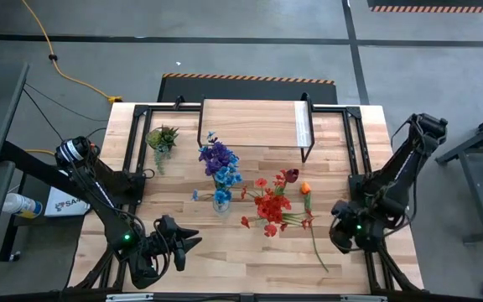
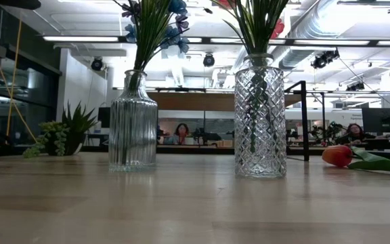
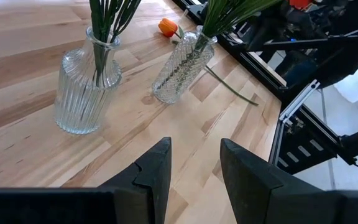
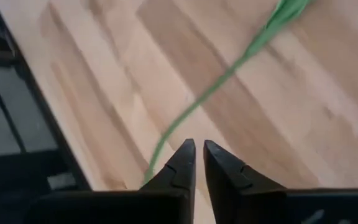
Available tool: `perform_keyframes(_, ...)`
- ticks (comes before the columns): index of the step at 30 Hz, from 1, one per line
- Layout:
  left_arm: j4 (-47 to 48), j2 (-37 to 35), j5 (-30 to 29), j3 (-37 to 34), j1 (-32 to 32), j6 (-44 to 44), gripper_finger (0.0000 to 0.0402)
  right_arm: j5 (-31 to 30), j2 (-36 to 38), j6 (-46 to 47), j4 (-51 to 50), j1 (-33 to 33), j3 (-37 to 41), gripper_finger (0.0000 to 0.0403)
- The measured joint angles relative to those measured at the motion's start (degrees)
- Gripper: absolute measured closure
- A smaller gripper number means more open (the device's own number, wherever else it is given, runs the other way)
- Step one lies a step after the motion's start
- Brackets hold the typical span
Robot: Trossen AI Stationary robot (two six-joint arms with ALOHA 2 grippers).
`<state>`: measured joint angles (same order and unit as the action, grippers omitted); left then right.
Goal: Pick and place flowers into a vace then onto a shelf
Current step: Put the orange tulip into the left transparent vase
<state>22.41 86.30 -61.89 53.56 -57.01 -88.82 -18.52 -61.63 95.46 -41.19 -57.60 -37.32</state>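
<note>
Flowers in two vases, one orange flower lying flat.

We see the orange flower (image 1: 306,190) lying on the table (image 1: 250,260), right of center. The right gripper (image 4: 198,163), lower right, is nearly closed beside its stem. The left gripper (image 3: 194,165), lower left, is partly open and empty.

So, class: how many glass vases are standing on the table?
2. The ribbed vase with the blue and purple flowers stands near the table's middle; the diamond-cut vase with the red flowers stands beside it, toward the right arm.
</note>
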Motion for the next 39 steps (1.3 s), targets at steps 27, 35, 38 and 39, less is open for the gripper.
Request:
perform_keyframes(27,0.20,0.00,-0.04,0.02,0.00,0.68,0.0232,0.27,-7.47,-4.19,1.63,18.42,0.00,0.0217)
perform_keyframes(35,0.20,0.00,-0.04,0.02,0.00,0.68,0.0231,2.65,-10.82,-4.21,2.51,19.01,0.00,0.0208)
perform_keyframes(38,0.20,0.00,0.07,0.02,0.00,0.68,0.0231,3.52,-12.81,-4.11,2.76,18.97,0.00,0.0206)
perform_keyframes(39,0.20,0.00,0.24,0.02,0.00,0.68,0.0232,3.89,-13.60,-4.09,3.03,18.97,0.00,0.0206)
